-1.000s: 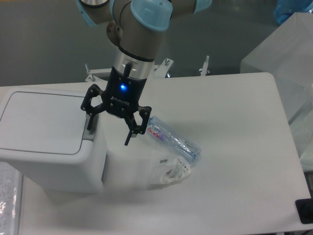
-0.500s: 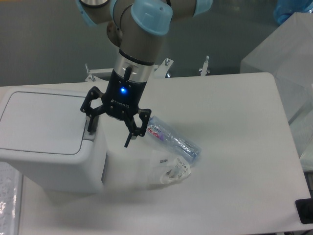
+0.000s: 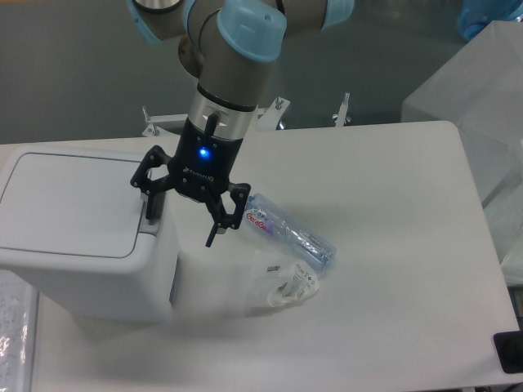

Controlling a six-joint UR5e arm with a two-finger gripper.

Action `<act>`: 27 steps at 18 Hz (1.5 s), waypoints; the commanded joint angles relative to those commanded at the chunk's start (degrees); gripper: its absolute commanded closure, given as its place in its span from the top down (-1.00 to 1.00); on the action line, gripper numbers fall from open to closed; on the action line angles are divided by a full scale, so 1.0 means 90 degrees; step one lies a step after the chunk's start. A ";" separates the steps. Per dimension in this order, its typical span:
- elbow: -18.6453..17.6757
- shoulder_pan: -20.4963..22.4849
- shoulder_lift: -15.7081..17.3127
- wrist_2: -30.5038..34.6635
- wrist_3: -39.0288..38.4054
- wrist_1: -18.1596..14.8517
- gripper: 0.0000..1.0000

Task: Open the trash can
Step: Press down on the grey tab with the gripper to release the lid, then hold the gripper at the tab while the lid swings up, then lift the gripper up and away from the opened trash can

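The trash can is a large white boxy bin at the left of the table, its flat lid down. A grey latch sits at the lid's right edge, partly hidden by a finger. My gripper is open, pointing down over the bin's right edge. Its left finger is at the latch; whether it touches I cannot tell. Its right finger hangs in the air beside the bin's right wall.
A clear plastic bottle lies on the white table just right of the gripper. A crumpled clear wrapper lies below it. Translucent boxes stand at the far right. A dark object sits at the lower right corner.
The gripper has barely moved. Its jaws stay open. The lid has not moved.
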 joint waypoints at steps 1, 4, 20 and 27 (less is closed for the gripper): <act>-0.0010 0.0000 0.0000 0.0000 0.0000 0.0000 1.00; -0.0010 0.0000 0.0000 0.0000 0.0000 0.0000 1.00; 0.0410 0.0010 0.0000 0.0765 0.0378 0.0166 1.00; 0.0761 0.0722 -0.0487 0.1631 0.1406 0.0117 1.00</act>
